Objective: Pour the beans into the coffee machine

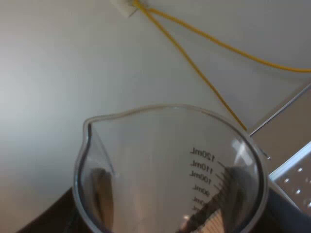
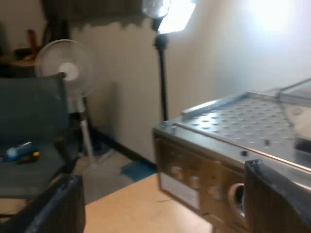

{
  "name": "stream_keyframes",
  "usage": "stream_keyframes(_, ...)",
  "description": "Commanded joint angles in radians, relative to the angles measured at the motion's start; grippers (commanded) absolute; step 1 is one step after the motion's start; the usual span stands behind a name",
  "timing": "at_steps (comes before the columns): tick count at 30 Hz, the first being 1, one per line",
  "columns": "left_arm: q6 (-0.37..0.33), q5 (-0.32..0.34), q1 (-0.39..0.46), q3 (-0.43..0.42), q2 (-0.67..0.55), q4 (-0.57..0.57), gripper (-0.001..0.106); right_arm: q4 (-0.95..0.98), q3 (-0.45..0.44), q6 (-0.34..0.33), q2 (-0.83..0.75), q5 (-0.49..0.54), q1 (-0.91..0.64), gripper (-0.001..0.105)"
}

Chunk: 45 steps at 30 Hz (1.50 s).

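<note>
Pale wall behind: the measuring glass (image 1: 170,165) is clamped between the left gripper (image 1: 164,196) fingers, spout toward the left of the left wrist view; no beans are discerned. Ahead of the right gripper (image 2: 167,204), held apart and empty, the espresso machine (image 2: 233,145) is seen.

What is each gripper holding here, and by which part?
The left gripper holds the measuring glass by its lower body, a finger against each side of the wall. The right gripper is open and holds nothing.
</note>
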Motion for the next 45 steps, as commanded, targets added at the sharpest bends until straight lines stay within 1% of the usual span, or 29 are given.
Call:
stream_keyframes(1, -0.087, 0.055, 0.051, -0.006, -0.028, 0.012, 0.039, 0.001, -0.008, -0.022, -0.004, -0.052, 0.002, 0.069)
stream_keyframes(2, -0.106, 0.077, 0.069, -0.006, -0.034, 0.017, 0.039, 0.011, -0.008, -0.033, -0.004, -0.056, 0.002, 0.069)
stream_keyframes(4, -0.128, 0.093, 0.088, 0.002, -0.041, 0.024, 0.039, 0.047, -0.008, -0.046, -0.004, -0.059, 0.002, 0.069)
stream_keyframes(6, -0.142, 0.102, 0.124, 0.046, -0.068, 0.024, 0.039, 0.079, -0.008, -0.046, -0.004, -0.077, 0.002, 0.069)
stream_keyframes(10, -0.155, 0.123, 0.157, 0.145, -0.11, 0.023, 0.039, 0.115, -0.008, -0.046, -0.004, -0.123, 0.002, 0.069)
stream_keyframes(12, -0.172, 0.139, 0.172, 0.226, -0.144, 0.023, 0.039, 0.136, -0.008, -0.046, -0.004, -0.157, 0.002, 0.069)
stream_keyframes(13, -0.172, 0.144, 0.175, 0.241, -0.15, 0.023, 0.039, 0.145, -0.008, -0.046, -0.004, -0.17, 0.002, 0.069)
stream_keyframes(14, -0.171, 0.143, 0.176, 0.283, -0.168, 0.016, 0.039, 0.158, -0.008, -0.046, -0.004, -0.184, 0.002, 0.069)
stream_keyframes(15, -0.171, 0.143, 0.176, 0.306, -0.178, 0.014, 0.039, 0.165, -0.008, -0.046, -0.004, -0.191, 0.002, 0.069)
stream_keyframes(18, -0.171, 0.143, 0.176, 0.44, -0.236, -0.03, 0.039, 0.211, -0.008, -0.046, -0.004, -0.208, 0.002, 0.069)
stream_keyframes(19, -0.171, 0.143, 0.176, 0.456, -0.243, -0.039, 0.039, 0.215, -0.008, -0.046, -0.004, -0.208, 0.002, 0.069)
stream_keyframes(20, -0.171, 0.143, 0.176, 0.513, -0.268, -0.063, 0.039, 0.222, -0.008, -0.046, -0.004, -0.208, 0.002, 0.069)
stream_keyframes(21, -0.171, 0.143, 0.176, 0.529, -0.275, -0.067, 0.039, 0.225, -0.006, -0.046, -0.004, -0.208, 0.002, 0.069)
stream_keyframes(24, -0.177, 0.147, 0.176, 0.674, -0.337, -0.139, 0.039, 0.225, 0.006, -0.046, -0.004, -0.214, 0.002, 0.069)
stream_keyframes(25, -0.183, 0.151, 0.176, 0.698, -0.347, -0.148, 0.039, 0.225, 0.009, -0.046, -0.004, -0.213, 0.002, 0.069)
stream_keyframes(27, -0.21, 0.183, 0.189, 0.76, -0.372, -0.19, 0.039, 0.225, 0.02, -0.046, -0.004, -0.221, 0.002, 0.069)
stream_keyframes(29, -0.266, 0.261, 0.227, 0.836, -0.403, -0.235, 0.039, 0.216, 0.041, -0.046, -0.004, -0.236, 0.002, 0.069)
stream_keyframes(30, -0.287, 0.287, 0.251, 0.873, -0.419, -0.253, 0.039, 0.216, 0.048, -0.046, -0.004, -0.237, 0.002, 0.069)
stream_keyframes(31, -0.295, 0.293, 0.258, 0.89, -0.426, -0.259, 0.039, 0.216, 0.051, -0.046, -0.004, -0.236, 0.002, 0.069)
stream_keyframes(34, -0.299, 0.326, 0.317, 0.97, -0.46, -0.295, 0.039, 0.211, 0.064, -0.046, -0.004, -0.236, 0.002, 0.069)
stream_keyframes(38, -0.309, 0.397, 0.381, 1.057, -0.486, -0.344, 0.039, 0.209, 0.08, -0.046, 0.009, -0.229, 0.002, 0.069)
stream_keyframes(40, -0.331, 0.416, 0.393, 1.094, -0.49, -0.372, 0.039, 0.209, 0.084, -0.046, 0.023, -0.23, 0.002, 0.069)
stream_keyframes(41, -0.347, 0.427, 0.395, 1.12, -0.491, -0.403, 0.039, 0.209, 0.086, -0.046, 0.039, -0.23, 0.002, 0.069)
stream_keyframes(44, -0.352, 0.456, 0.394, 1.18, -0.491, -0.484, 0.039, 0.199, 0.085, -0.046, 0.078, -0.224, 0.002, 0.069)
stream_keyframes(45, -0.365, 0.461, 0.394, 1.206, -0.491, -0.523, 0.039, 0.186, 0.085, -0.046, 0.097, -0.221, 0.002, 0.069)
